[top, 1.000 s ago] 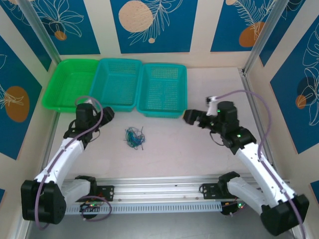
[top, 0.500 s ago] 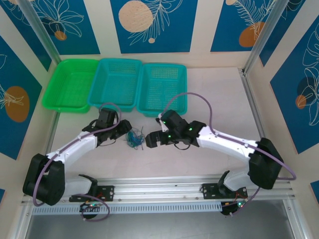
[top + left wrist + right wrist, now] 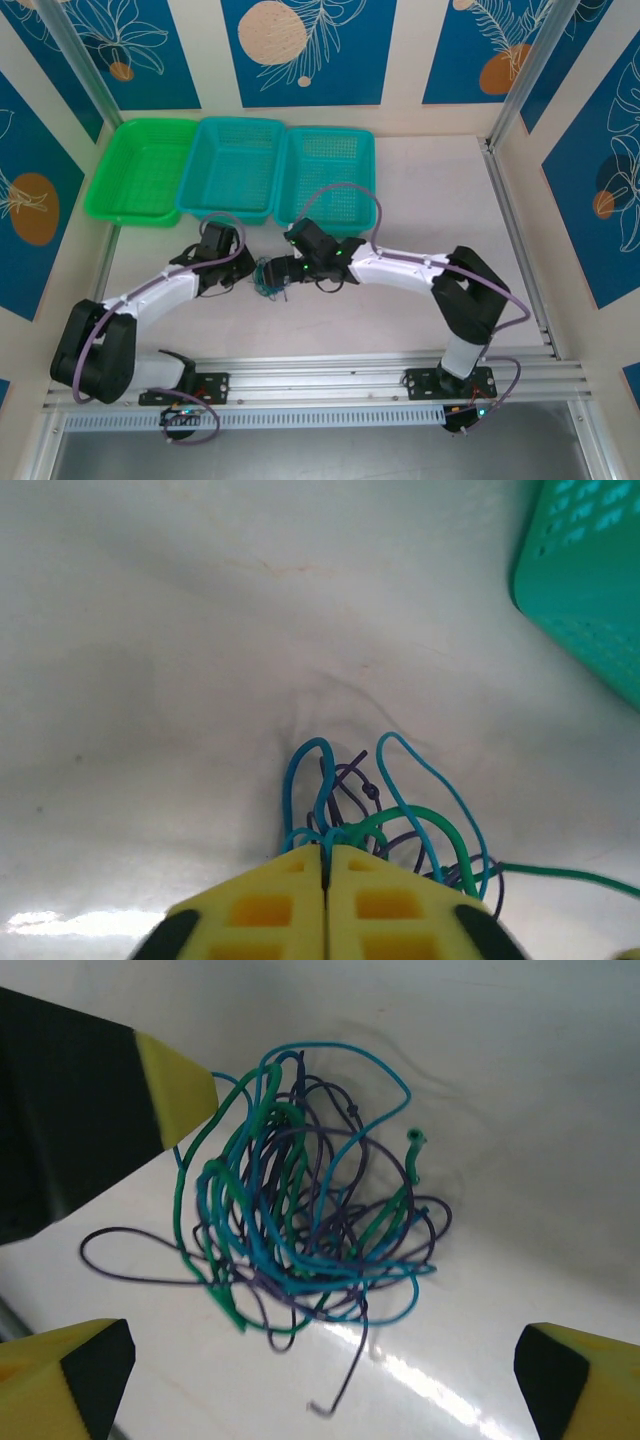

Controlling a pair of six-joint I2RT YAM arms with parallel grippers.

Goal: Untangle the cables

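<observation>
Your left claw (image 3: 326,855) is pinching the cables (image 3: 290,1230) on the counter (image 3: 520,1080); your right claw (image 3: 325,1365) is hovering spread wide above them.

Both arms meet mid-frame: left gripper (image 3: 248,274) and right gripper (image 3: 274,271) crowd the little clump of cables (image 3: 266,286) from either side on the table (image 3: 430,190). Three baskets (image 3: 235,165) sit along the top left.

A robot test cell: white table (image 3: 430,190), aluminium rail (image 3: 330,368), printed blue wall panels (image 3: 305,50), three plastic baskets (image 3: 240,122)
</observation>
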